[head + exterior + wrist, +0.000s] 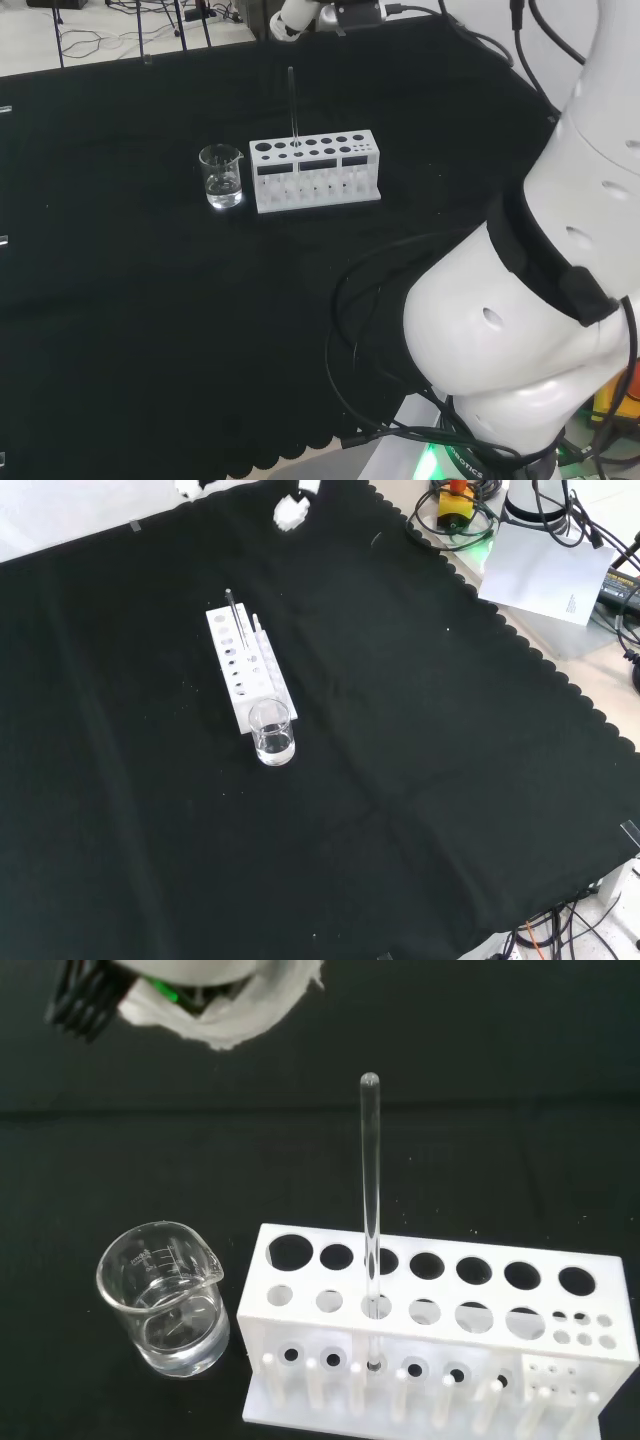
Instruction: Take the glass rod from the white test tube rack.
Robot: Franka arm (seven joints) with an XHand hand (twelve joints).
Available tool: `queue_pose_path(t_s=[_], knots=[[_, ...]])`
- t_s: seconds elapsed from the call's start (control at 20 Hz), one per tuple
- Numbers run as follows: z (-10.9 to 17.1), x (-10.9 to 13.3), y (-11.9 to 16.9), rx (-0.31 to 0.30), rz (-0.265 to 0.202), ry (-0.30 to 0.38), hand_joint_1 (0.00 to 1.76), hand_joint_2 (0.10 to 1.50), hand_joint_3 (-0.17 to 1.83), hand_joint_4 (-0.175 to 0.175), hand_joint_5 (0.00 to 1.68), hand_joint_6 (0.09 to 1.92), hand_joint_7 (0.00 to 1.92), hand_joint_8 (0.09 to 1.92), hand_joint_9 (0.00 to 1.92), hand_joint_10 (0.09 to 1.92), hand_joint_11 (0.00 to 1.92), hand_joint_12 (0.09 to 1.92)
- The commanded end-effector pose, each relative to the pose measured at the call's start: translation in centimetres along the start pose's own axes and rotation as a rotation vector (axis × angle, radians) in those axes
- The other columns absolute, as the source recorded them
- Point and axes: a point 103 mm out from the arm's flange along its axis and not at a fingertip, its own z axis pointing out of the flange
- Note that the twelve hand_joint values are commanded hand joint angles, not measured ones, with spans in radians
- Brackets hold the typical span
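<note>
In the head view we saw the white rack (316, 172) sitting mid-cloth w/ the glass rod (293, 105) standing upright in a hole of its front row, toward the rack's left end. A small clear beaker (221, 176) stood just beside the rack's left end, apart from it, w/ some clear liquid at the bottom. The arm's big white links (540, 300) took up the right side of that view.

From the front view the rack (246, 664) ran away from the camera, beaker (273, 732) at its near end and almost touching it. The rod (236, 618) rose from the far half of the rack, leaning very slightly.

The wrist view looked down on the rod (371, 1200) close up: rounded tip on top, its lower end passing through a top hole and down to the rack's (440, 1330) base plate. The beaker (168, 1296) was next to the rack there too. A blurred white part of the hand (215, 1000) showed far above the rod, well apart from it and not touching anything. We couldn't tell how open it was; nothing was seen held in it.
</note>
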Motion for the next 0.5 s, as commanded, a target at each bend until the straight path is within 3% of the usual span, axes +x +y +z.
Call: queue_pose_path(t_s=[0.05,0.5], knots=[[1.9,0.0,2.5,0.013,0.009,0.001,0.83,0.67,0.64,-0.146,0.00,0.09,0.03,0.09,0.00,0.50,0.00,0.80],[5.7,0.0,4.8,0.055,-0.008,-0.001,0.82,0.68,0.63,-0.150,0.00,0.09,0.03,0.09,0.00,0.58,0.00,0.89]])
